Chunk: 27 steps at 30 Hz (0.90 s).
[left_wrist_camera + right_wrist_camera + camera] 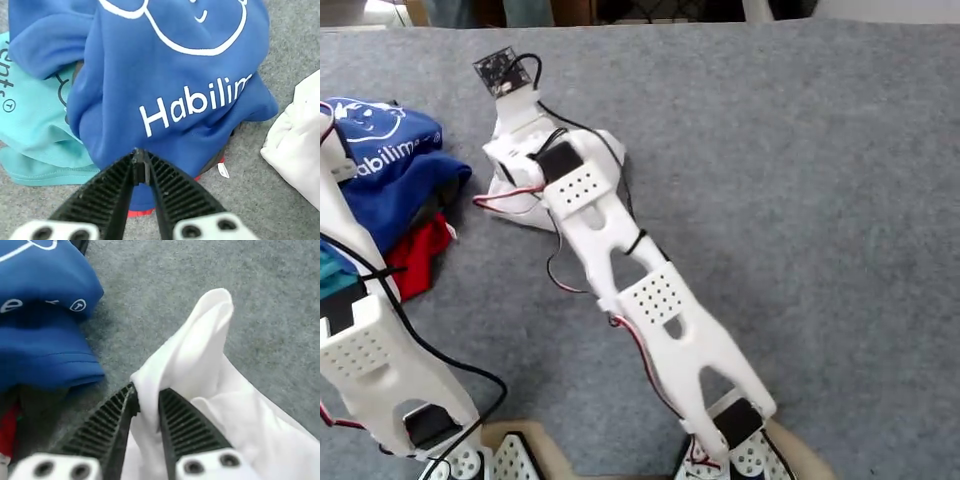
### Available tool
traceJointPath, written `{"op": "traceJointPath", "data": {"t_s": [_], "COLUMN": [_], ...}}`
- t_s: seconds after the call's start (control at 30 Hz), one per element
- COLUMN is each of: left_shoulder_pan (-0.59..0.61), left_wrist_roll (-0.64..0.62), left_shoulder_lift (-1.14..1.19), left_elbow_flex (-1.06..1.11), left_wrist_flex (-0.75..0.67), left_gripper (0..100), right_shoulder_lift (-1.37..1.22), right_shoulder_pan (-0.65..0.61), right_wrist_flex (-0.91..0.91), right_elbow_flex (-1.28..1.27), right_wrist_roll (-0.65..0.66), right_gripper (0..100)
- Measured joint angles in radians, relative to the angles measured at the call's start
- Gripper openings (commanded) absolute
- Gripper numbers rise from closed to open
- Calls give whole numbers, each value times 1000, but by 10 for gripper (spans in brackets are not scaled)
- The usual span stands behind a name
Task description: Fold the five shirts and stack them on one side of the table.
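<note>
Beside the blue shirt [45, 335], right tool [145, 395] clamped on the white shirt [200, 350] edge; left tool [141, 162] pressed together, empty-looking. That thin pinch may slip, spoiling the fold.

**Both arms out, both grippers closed**

Right arm [650, 300]: stretched long on a diagonal from its base at the near edge. We see the right gripper [146, 400] pinched on a fold of white shirt [200, 355]. Left arm [360, 340]: far left, angled forward. Left gripper [141, 162]: tips meeting.
</note>
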<state>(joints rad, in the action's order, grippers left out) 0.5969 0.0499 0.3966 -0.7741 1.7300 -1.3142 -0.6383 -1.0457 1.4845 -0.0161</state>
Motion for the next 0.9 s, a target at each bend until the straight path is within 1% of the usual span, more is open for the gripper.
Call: {"op": "traceJointPath", "data": {"t_s": [0.07,0.1,0.13,0.27,0.33,0.47,0.73,0.8,0.9], "left_shoulder_pan": [0,0,0,0,0,0,0,2,12], "left_wrist_roll": [0,0,0,0,0,0,0,0,0], "left_shoulder_lift": [0,0,0,0,0,0,0,0,0], "left_elbow_flex": [0,0,0,0,0,0,0,0,0], "left_wrist_flex": [0,0,0,0,0,0,0,-3,-3], "left_gripper": [29,29,29,29,30,30,30,30,30], "right_shoulder_lift": [-9,-11,-14,-14,-14,-14,-6,9,68], "right_shoulder_pan": [-12,-17,-20,-20,-20,-32,-63,-61,-61], "right_wrist_flex": [21,28,29,32,26,-54,-222,-261,-344], "right_elbow_flex": [0,0,0,0,0,0,140,140,140], "right_wrist_roll": [0,0,0,0,0,0,2,2,3], "right_gripper": [22,40,73,259,299,283,266,217,104]}}
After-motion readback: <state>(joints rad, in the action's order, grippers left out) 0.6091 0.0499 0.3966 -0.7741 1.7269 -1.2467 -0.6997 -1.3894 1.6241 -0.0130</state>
